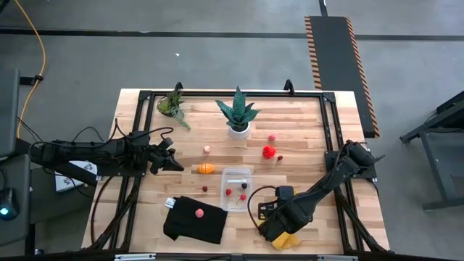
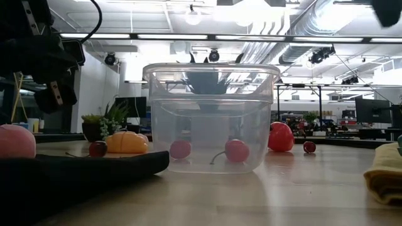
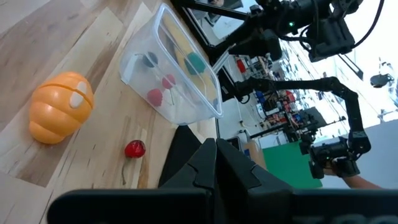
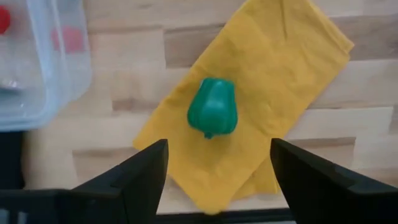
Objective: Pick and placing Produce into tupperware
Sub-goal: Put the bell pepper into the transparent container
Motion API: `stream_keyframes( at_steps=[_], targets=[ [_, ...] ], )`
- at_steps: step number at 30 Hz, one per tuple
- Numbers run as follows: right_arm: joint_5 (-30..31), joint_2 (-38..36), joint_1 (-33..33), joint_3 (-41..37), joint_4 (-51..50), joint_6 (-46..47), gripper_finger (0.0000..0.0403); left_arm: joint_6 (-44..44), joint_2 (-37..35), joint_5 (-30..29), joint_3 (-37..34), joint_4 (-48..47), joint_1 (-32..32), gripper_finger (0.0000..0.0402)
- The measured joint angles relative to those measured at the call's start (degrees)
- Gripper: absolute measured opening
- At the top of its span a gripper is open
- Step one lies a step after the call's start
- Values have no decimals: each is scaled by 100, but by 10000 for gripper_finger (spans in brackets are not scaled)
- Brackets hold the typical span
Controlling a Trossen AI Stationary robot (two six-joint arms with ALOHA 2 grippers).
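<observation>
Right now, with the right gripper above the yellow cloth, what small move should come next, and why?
Probably lower the right gripper straight onto the green toy pepper: its fingers are open, the pepper sits between them on the yellow cloth, outside the clear plastic container.

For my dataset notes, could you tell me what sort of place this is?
Probably a robotics lab or workshop: a wooden table on bare concrete, exposed ceiling ducts, and another robot arm rig visible across the room.
</observation>
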Motion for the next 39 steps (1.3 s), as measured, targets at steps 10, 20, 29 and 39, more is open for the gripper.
stream_keyframes(
  at_steps=[10,20,29,39],
  targets=[
    [-506,-53,-66,-1308,1981,202,280,11,2,496,-2,0,2,1],
    [-486,-841,-422,-1443,1030,174,280,-75,1,1384,-1,-3,2,1],
    [-390,-1651,-640,-2158,1514,145,280,-85,0,1495,-1,-13,2,1],
    [-1006,-1731,-649,-3046,2855,284,280,-85,0,1508,-2,-17,0,1]
  ],
)
